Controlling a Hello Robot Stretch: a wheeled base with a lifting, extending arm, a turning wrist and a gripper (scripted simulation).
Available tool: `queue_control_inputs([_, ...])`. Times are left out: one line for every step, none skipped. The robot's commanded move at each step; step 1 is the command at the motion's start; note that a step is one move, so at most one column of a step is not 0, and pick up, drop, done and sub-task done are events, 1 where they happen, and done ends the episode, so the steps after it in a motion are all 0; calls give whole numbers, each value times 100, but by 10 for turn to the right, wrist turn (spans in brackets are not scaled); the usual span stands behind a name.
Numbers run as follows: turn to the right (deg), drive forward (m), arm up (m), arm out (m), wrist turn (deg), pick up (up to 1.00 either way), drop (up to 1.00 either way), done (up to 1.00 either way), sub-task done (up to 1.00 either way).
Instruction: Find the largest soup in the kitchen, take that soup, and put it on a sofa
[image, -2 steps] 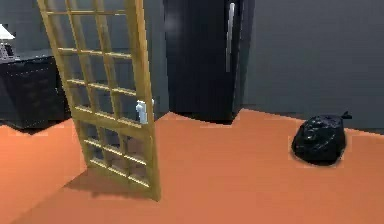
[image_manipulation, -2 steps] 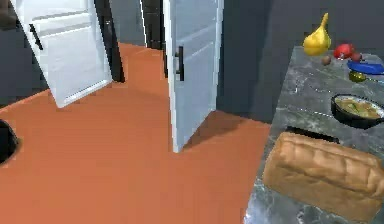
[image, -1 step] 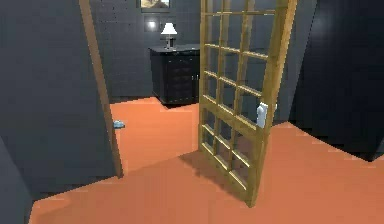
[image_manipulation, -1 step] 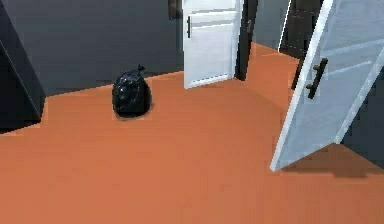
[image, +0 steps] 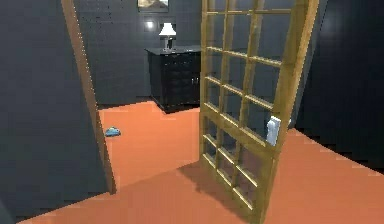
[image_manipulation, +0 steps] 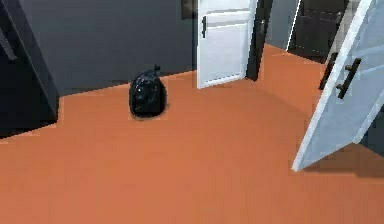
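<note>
I cannot tell where the soup is from here, and I cannot tell the state of the gripper either. Looking ahead in the forward view, a tan wooden door of gridded glass panes (image: 240, 110) stands ajar across the middle and right, with a small pale handle (image: 272, 128) on its right edge. Beyond it, against the far wall, a black chest of drawers (image: 178, 78) carries a white-shaded table lamp (image: 167, 35), and a framed picture (image: 152, 5) hangs above that. A small light-blue thing (image: 112, 131), too small to name, lies on the orange floor (image: 150, 155) left of the chest, just beside a brown wooden door edge (image: 90, 100). In the arm side view, a shiny black knotted rubbish bag (image_manipulation: 147, 95) sits on the orange floor close against a dark grey wall (image_manipulation: 110, 40). To its right at the far side is a white panelled door (image_manipulation: 225, 40), and nearer on the right a second white door (image_manipulation: 335, 110) with a long dark handle (image_manipulation: 348, 78) stands swung out.
</note>
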Motion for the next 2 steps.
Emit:
queue_control_inputs([450,0,0,0,0,0,0,0,0])
queue_control_inputs([210,0,0,0,0,0,0,0,0])
